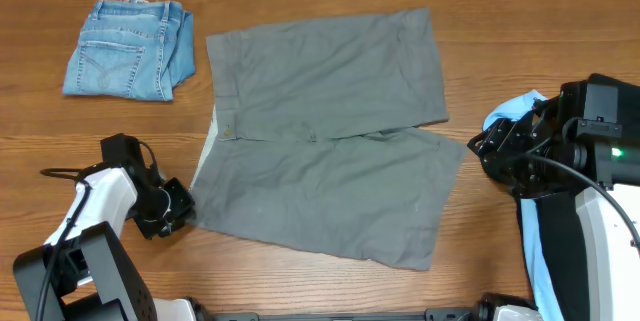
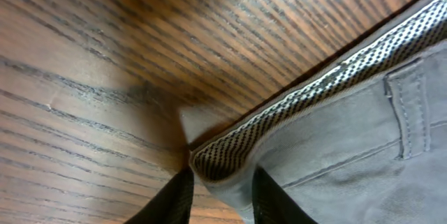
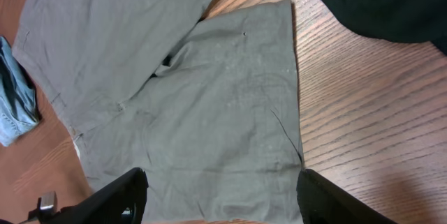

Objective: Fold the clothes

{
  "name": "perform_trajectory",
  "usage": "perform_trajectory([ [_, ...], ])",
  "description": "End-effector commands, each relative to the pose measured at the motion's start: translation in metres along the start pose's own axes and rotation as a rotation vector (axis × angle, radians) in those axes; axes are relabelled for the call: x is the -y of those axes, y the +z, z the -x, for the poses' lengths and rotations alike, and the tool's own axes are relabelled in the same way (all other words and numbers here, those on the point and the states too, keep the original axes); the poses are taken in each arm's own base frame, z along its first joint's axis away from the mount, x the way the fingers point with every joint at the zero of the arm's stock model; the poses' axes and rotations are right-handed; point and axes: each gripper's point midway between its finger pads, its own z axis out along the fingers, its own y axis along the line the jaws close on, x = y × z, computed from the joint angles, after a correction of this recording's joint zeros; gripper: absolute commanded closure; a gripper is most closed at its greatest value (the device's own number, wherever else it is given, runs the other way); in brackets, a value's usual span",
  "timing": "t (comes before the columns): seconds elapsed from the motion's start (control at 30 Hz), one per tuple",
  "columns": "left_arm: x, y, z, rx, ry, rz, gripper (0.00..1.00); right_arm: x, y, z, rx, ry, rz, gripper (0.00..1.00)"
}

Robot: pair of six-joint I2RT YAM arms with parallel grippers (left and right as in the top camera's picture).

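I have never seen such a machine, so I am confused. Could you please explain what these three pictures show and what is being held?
Two robot arms work at a wooden table. One picture looks down from above; the other two come from cameras on each wrist. Grey-green shorts lie spread flat, with folded denim shorts beside them, apart. The left end effector is part open at the waistband corner. The right end effector is open and holds nothing, above one leg. A light blue garment and a black garment lie near the right arm.

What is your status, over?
Left end effector part open at shorts waistband corner. Right end effector open, by leg hem. Shorts flat, unfolded. Nothing on them.
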Motion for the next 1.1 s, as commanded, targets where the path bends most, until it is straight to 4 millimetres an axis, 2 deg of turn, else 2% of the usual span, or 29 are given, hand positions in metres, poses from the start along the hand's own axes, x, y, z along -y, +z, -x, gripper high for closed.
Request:
perform_trajectory([
  [0.0,-0.010,0.009,-0.001,0.005,-0.020,0.042,0.67,0.003,-0.002,0.003,0.014,0.004,-0.026,0.27],
  [0.03,-0.011,0.009,0.000,0.009,-0.020,0.046,0.68,0.006,-0.002,0.002,0.014,0.006,-0.037,0.26],
  [0.27,-0.010,0.009,0.002,0.016,-0.016,0.043,0.96,0.017,0.003,-0.010,-0.057,0.036,-0.089,0.26],
  [0.37,-0.010,0.009,0.001,0.015,-0.016,0.043,0.96,0.024,0.010,-0.018,-0.107,0.060,-0.115,0.26],
  [0.5,-0.011,0.009,0.000,0.012,-0.017,0.044,0.96,0.041,0.031,-0.035,-0.175,0.142,-0.158,0.26],
  [0.63,-0.011,0.009,-0.001,0.006,-0.017,0.045,0.96,0.060,0.055,-0.072,-0.306,0.209,-0.169,0.31],
  [0.73,-0.011,0.009,-0.002,0.004,-0.018,0.046,0.96,0.068,0.068,-0.099,-0.399,0.226,-0.152,0.38],
  [0.83,-0.011,0.009,-0.001,0.004,-0.017,0.046,0.96,0.066,0.079,-0.122,-0.477,0.238,-0.110,0.42],
  [0.93,-0.011,0.009,-0.001,0.006,-0.017,0.046,0.96,0.064,0.087,-0.145,-0.549,0.216,-0.089,0.52],
  [1.0,-0.011,0.009,-0.001,0.006,-0.018,0.046,0.95,0.065,0.092,-0.163,-0.592,0.194,-0.108,0.53],
  [1.07,-0.011,0.009,-0.001,0.006,-0.018,0.046,0.95,0.068,0.098,-0.174,-0.608,0.207,-0.144,0.59],
])
